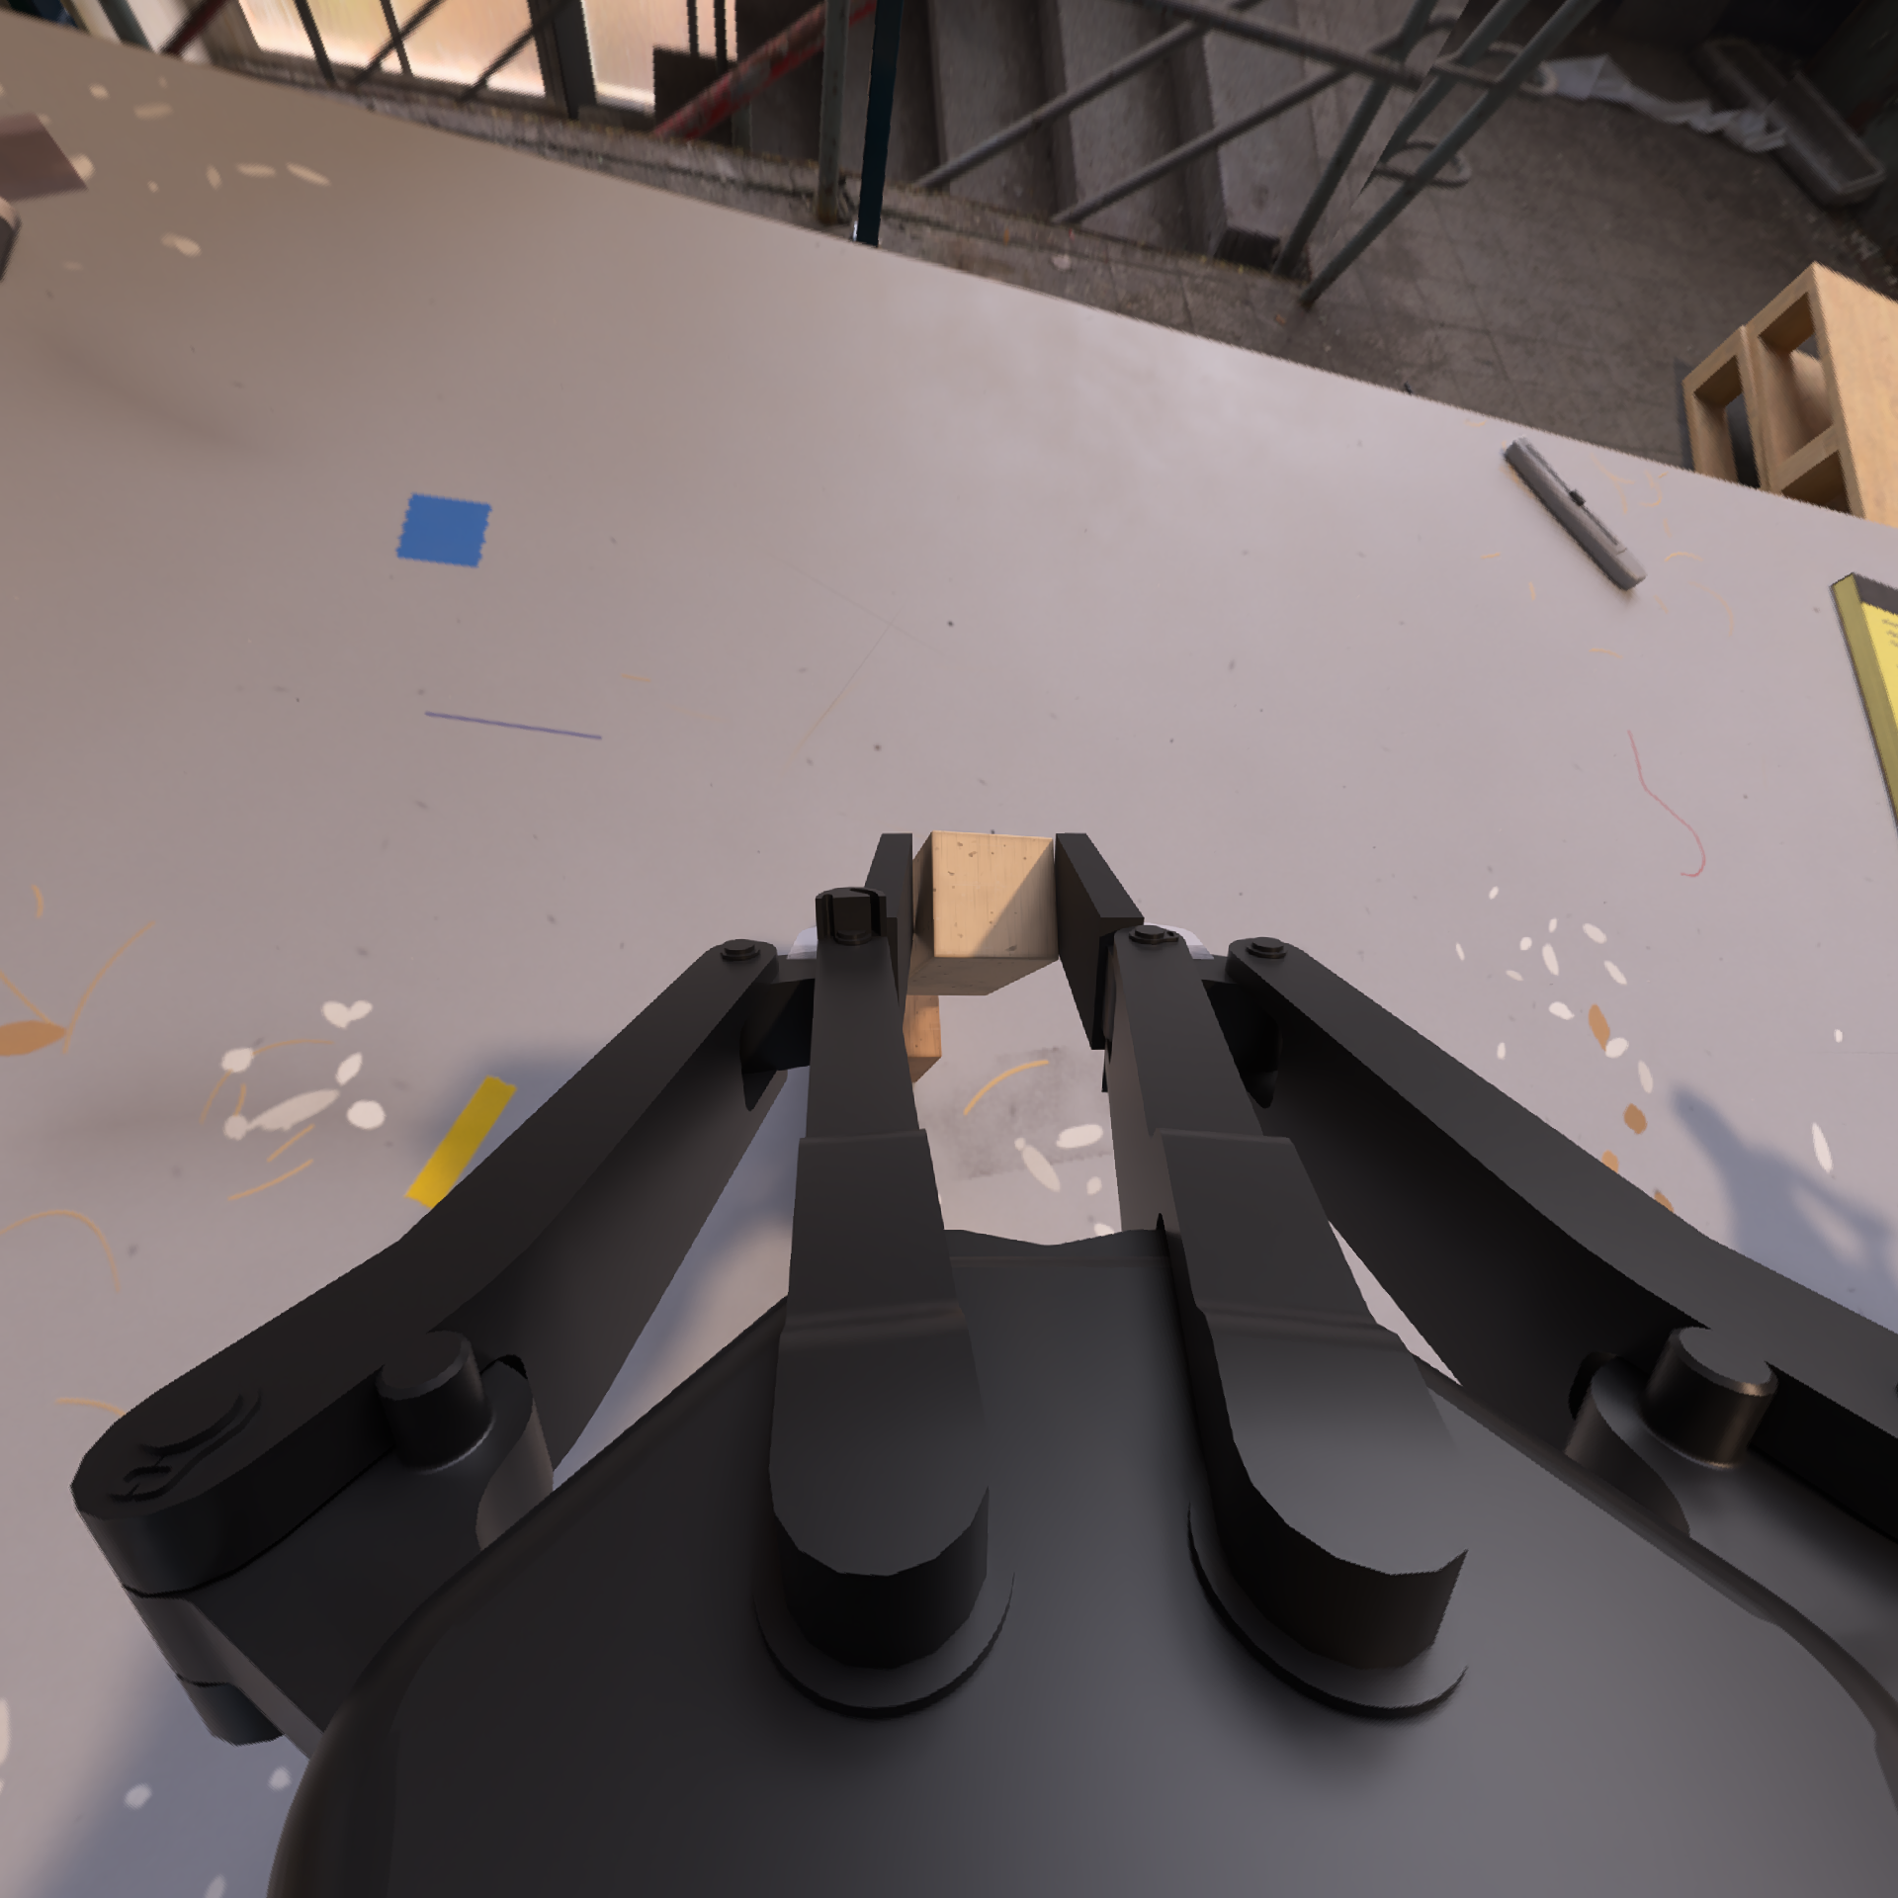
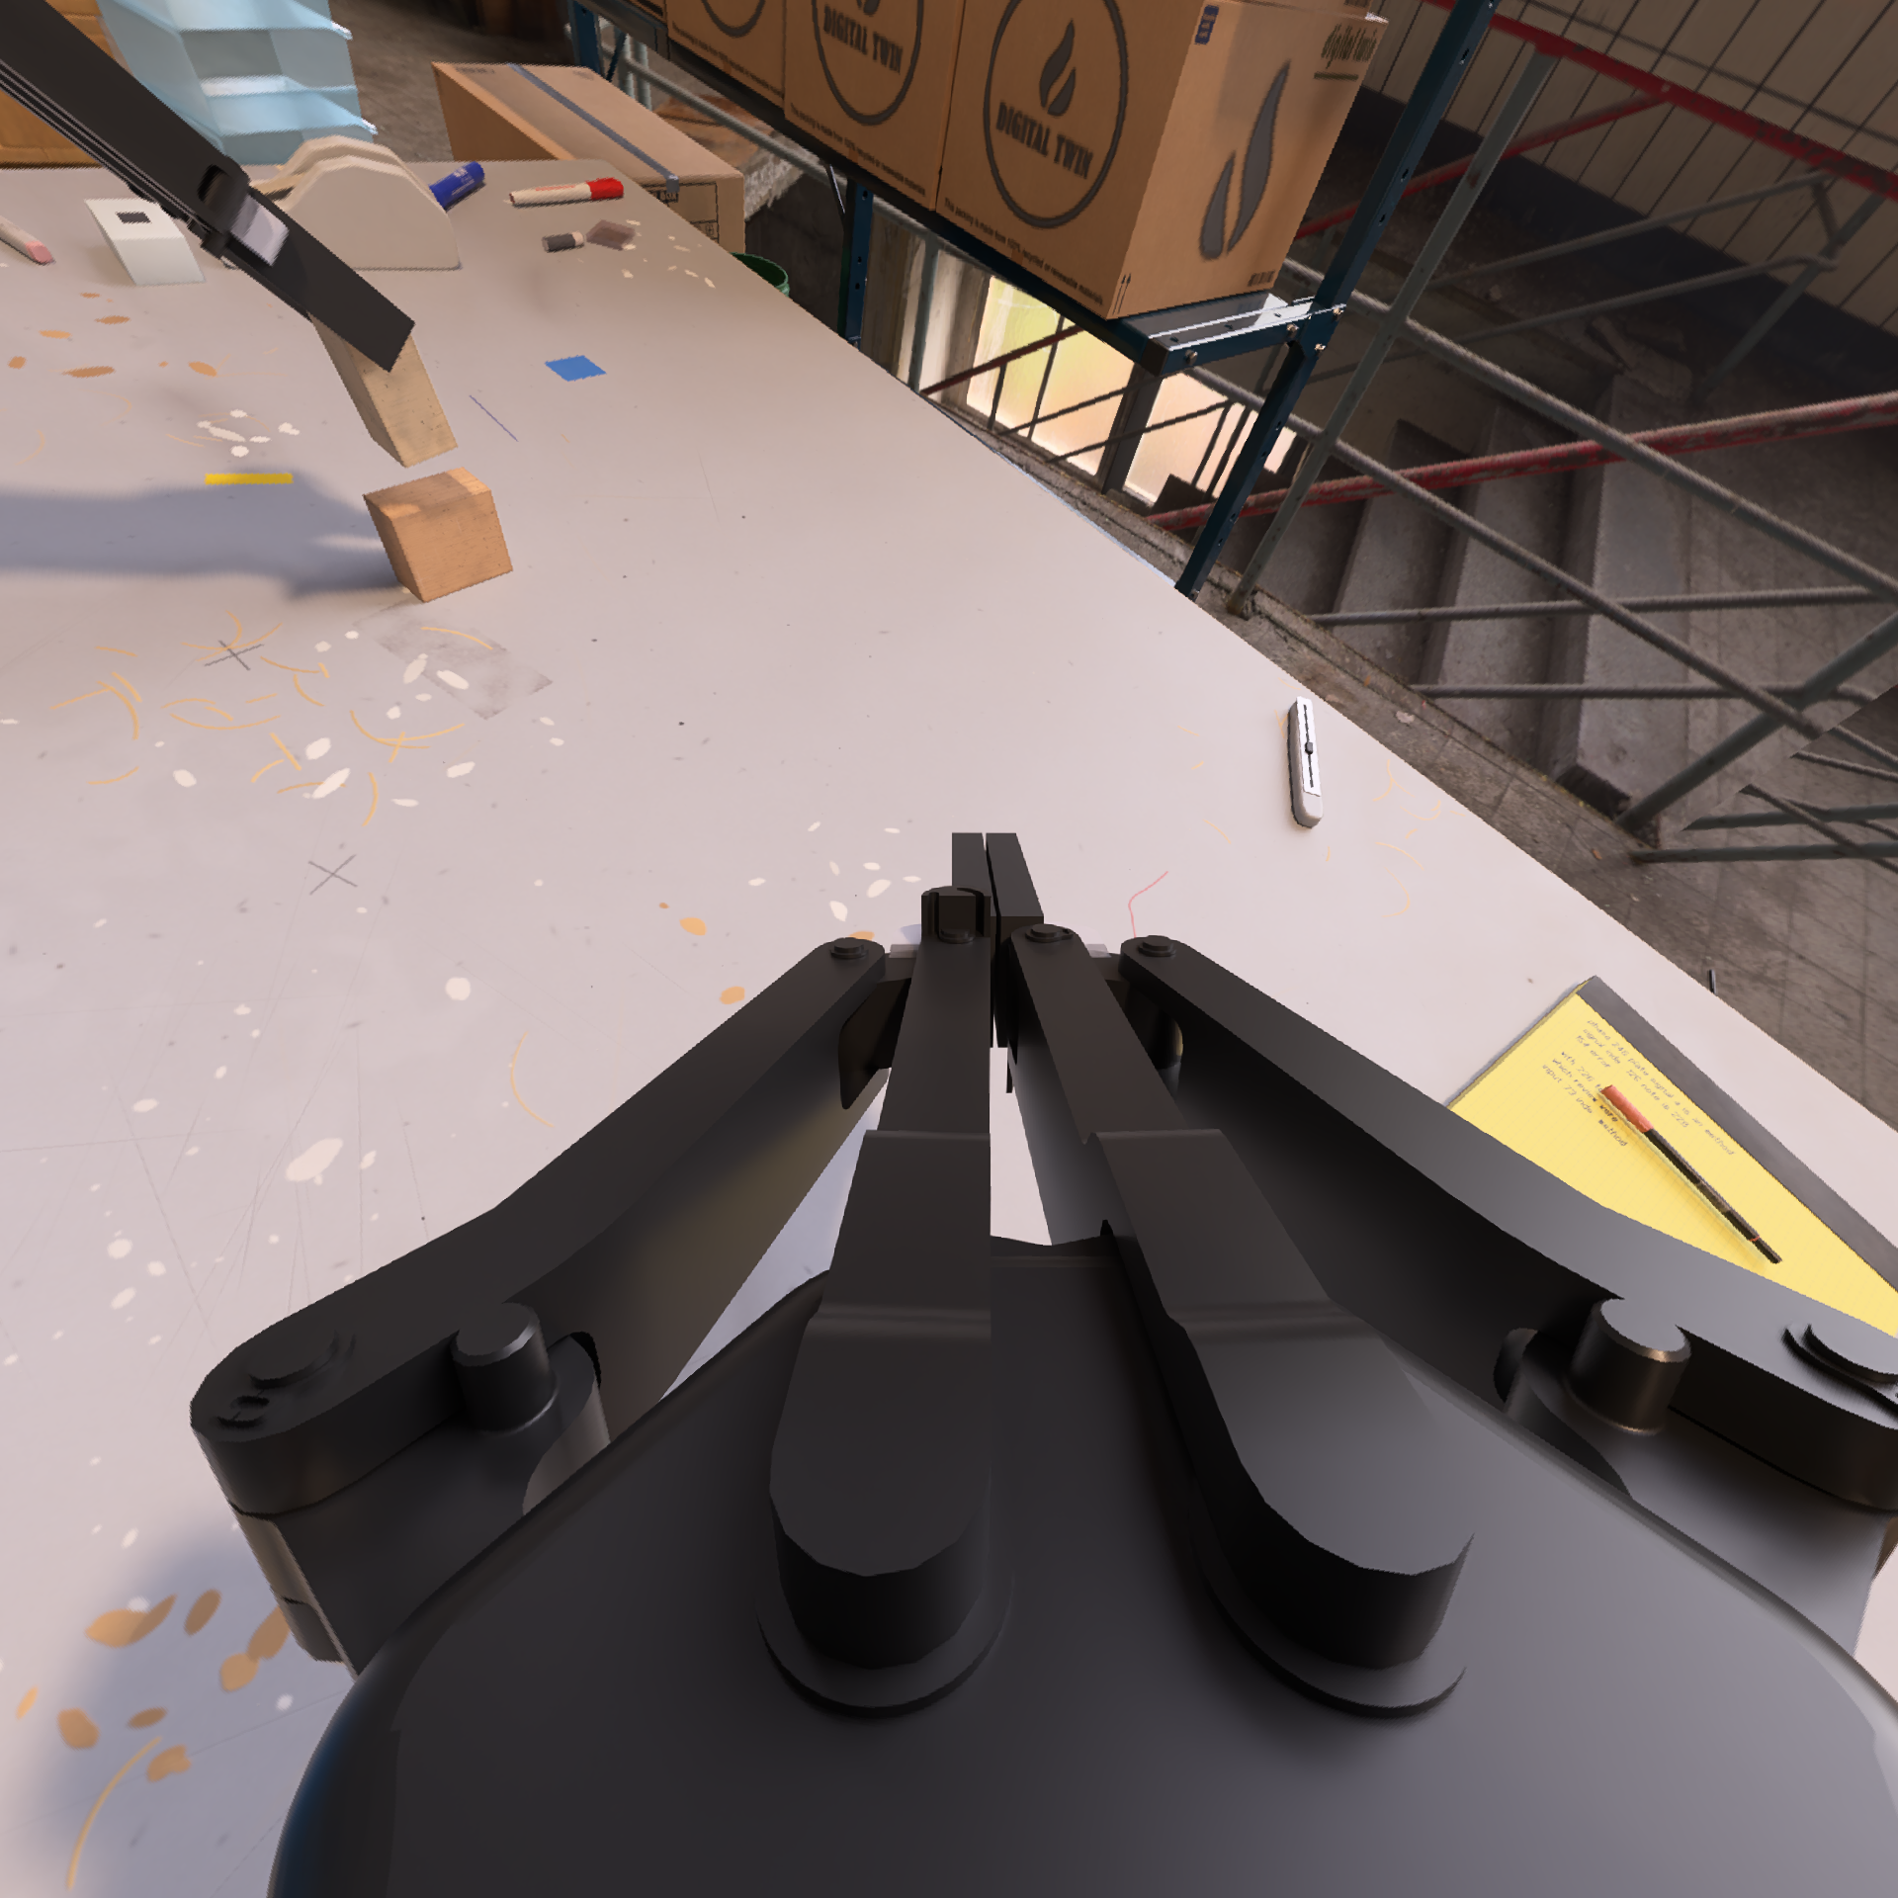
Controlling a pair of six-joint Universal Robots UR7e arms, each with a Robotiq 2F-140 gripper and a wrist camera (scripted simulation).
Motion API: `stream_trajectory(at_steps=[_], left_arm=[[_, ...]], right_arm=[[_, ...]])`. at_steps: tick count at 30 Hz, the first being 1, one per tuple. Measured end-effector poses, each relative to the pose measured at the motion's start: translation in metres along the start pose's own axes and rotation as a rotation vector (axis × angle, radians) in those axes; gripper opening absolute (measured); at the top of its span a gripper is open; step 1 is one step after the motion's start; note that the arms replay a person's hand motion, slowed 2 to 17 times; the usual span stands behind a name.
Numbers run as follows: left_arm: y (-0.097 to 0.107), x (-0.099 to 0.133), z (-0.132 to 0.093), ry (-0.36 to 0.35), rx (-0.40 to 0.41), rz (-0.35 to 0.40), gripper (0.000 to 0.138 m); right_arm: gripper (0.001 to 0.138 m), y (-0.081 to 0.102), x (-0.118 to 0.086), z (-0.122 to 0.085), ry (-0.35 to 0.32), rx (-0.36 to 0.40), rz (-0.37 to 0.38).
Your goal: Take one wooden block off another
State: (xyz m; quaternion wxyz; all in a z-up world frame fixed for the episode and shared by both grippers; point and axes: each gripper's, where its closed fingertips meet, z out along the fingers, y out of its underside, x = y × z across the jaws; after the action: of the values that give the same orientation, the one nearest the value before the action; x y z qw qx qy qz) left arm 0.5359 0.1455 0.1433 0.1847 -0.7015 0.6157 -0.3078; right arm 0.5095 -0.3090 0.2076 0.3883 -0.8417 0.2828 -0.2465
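My left gripper [image 1: 984,873] is shut on a pale wooden block [image 1: 981,909] and holds it up off the table. A sliver of a second wooden block [image 1: 922,1037] shows below it, behind my left finger. In the right wrist view the left gripper [image 2: 339,318] holds the pale block [image 2: 406,411] in the air, apart from a darker wooden block [image 2: 440,532] that rests on the white table [image 2: 719,657]. My right gripper [image 2: 988,873] is shut and empty, low over the table, far from both blocks.
A grey utility knife [image 1: 1571,526] and a yellow notepad [image 1: 1874,668] lie at the right. In the right wrist view a notepad with a pencil [image 2: 1684,1161], the knife [image 2: 1304,760], markers [image 2: 570,191] and a white box [image 2: 144,238] lie on the table. Its edge runs diagonally right.
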Motion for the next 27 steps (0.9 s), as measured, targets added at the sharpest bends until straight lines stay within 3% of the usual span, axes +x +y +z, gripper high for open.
stream_trajectory(at_steps=[12,27], left_arm=[[-0.026,0.026,-0.033,0.032,0.195,0.097,0.037],[-0.052,0.089,-0.071,0.183,0.439,0.323,0.037]], right_arm=[[0.001,-0.001,0.001,-0.002,0.006,0.01,-0.003],[0.001,-0.004,-0.002,-0.005,-0.002,0.032,-0.021]])
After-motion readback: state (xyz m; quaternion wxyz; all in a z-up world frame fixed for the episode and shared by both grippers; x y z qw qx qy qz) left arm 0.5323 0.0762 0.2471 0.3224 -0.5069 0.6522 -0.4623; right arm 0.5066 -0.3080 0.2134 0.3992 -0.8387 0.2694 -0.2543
